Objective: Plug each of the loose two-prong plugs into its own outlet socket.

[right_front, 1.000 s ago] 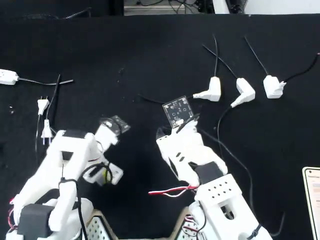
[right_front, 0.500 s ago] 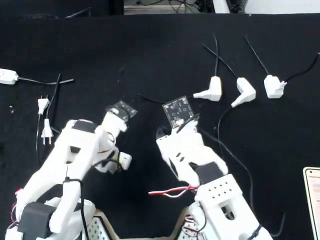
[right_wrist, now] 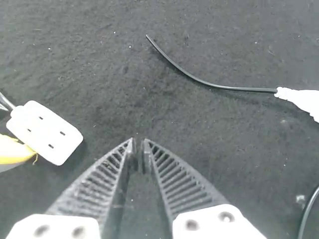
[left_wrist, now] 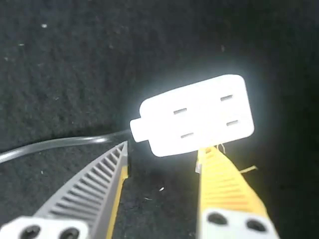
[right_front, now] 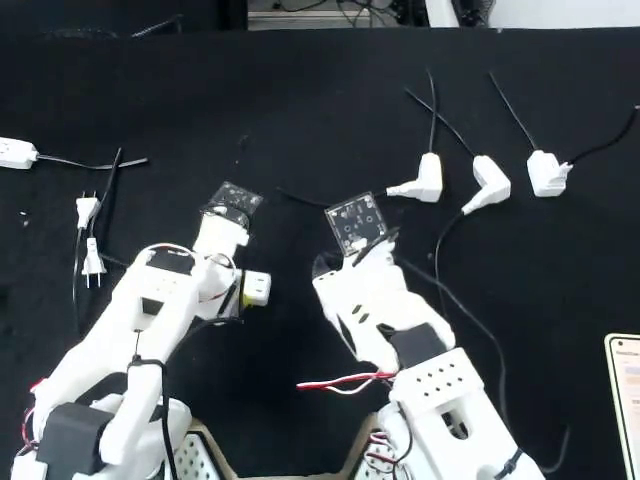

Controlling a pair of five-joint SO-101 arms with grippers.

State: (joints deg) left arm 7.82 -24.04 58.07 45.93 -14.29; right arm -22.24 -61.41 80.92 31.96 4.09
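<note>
**Outlet block lined up at the left jaws, no plug seated yet**

Left gripper (left_wrist: 164, 152): jaws wide, one on either side of the near edge of the white outlet block (left_wrist: 199, 114). The yellow jaw looks to touch the block's edge; the grey jaw stands clear of it, next to the thin cord coming off the block. Not clamped.

The block lies flat on the black worktop (right_front: 300, 100), just beside the left arm and between the two arms in the high view (right_front: 256, 288). Four slots face up in the left wrist view, all empty.

Right gripper (right_wrist: 138, 143): jaws closed tip to tip on nothing, low over bare worktop. The outlet block (right_wrist: 45, 132) sits off to one side of it.

Loose items:
- A small two-prong plug (right_front: 88, 208) and a second small plug (right_front: 92, 262) lie near the left edge of the worktop, well apart from the block.
- Three white corded plug bodies (right_front: 488, 182) sit in a row on the far right side.
- A white corded piece (right_front: 12, 152) lies at the far-left edge. I cannot tell what type it is.

Progress, by my judgement: zero insertions. Every plug in sight lies free, so all of the pairing is left to do. At most, the first socket is being secured.
</note>
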